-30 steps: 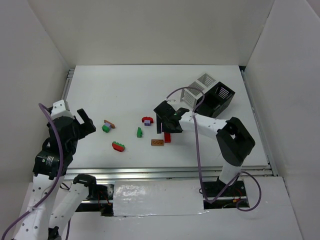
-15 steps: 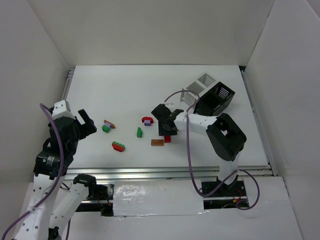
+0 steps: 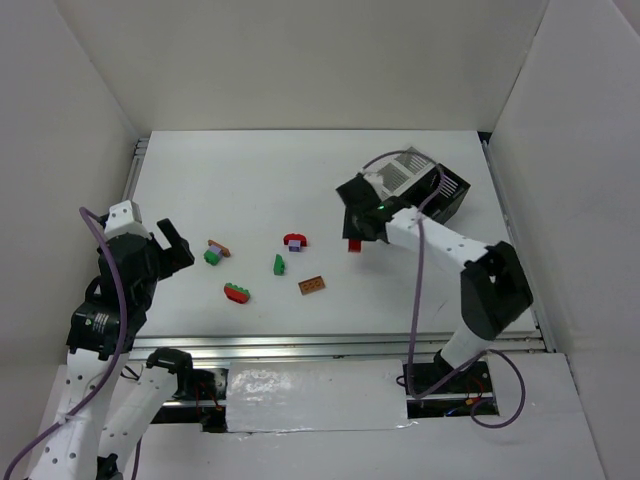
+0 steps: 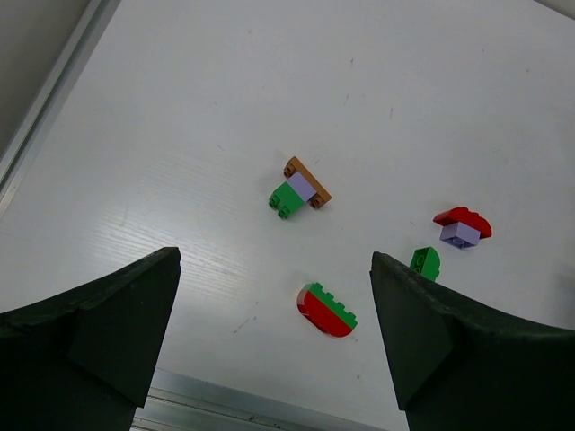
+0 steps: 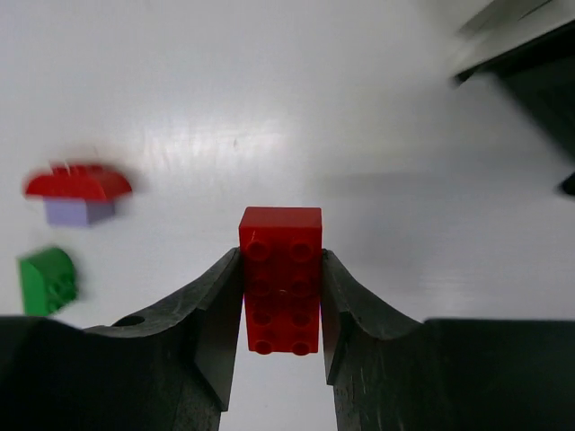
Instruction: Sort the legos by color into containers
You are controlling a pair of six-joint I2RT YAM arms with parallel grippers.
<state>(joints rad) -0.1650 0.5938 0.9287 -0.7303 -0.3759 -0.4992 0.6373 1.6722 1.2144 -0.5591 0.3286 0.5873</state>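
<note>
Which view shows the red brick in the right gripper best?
Right wrist: the red brick fills the centre, studs visible, clamped in the right gripper. Top external shows it only as a small red speck under the gripper; left wrist misses it.

White arms [image 3: 432, 238], black joints [image 3: 495, 295] — purple cables [image 3: 417, 300]

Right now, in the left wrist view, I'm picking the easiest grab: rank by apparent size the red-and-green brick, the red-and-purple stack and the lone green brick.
1. red-and-green brick and red-and-purple stack: alike, the brick nearer the camera, so unranked.
2. lone green brick: smallest.
</note>
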